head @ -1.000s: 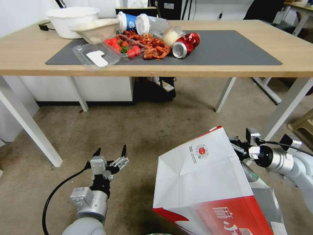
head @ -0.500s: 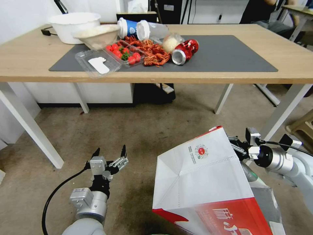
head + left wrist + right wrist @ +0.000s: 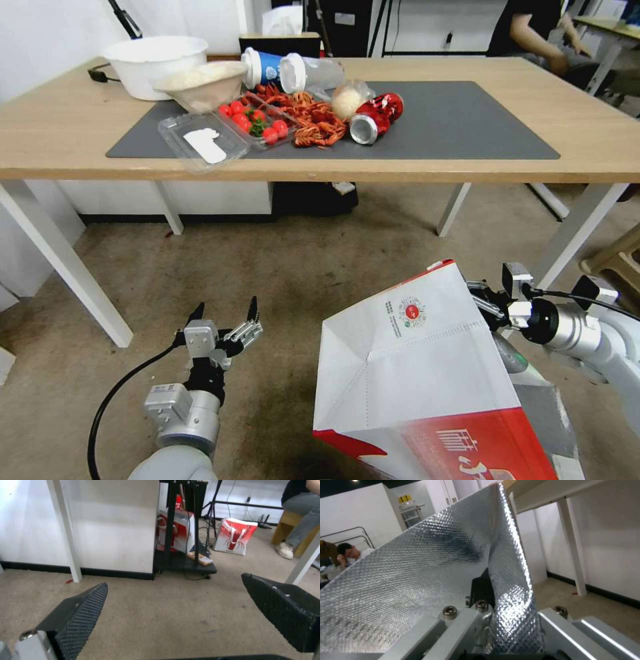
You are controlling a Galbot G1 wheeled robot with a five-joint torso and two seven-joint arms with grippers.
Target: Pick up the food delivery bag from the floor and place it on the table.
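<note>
The food delivery bag (image 3: 427, 373) is held off the floor (image 3: 300, 267) by the right gripper (image 3: 485, 303), whose fingers are clamped on the bag's upper rim at its right side; in the right wrist view the silver foil lining (image 3: 420, 580) is seen pinched between the jaws. The bag is tilted, its white panel with the round red logo (image 3: 412, 311) turned up toward the head camera, and it is kept short of the table's near edge and below the top. The left gripper (image 3: 225, 313) is held low over the carpet to the left of the bag, its fingers (image 3: 80, 615) spread wide with nothing between them. On the dark grey mat (image 3: 467, 120) food containers and a tipped red can (image 3: 373, 119) are gathered at the left end.
</note>
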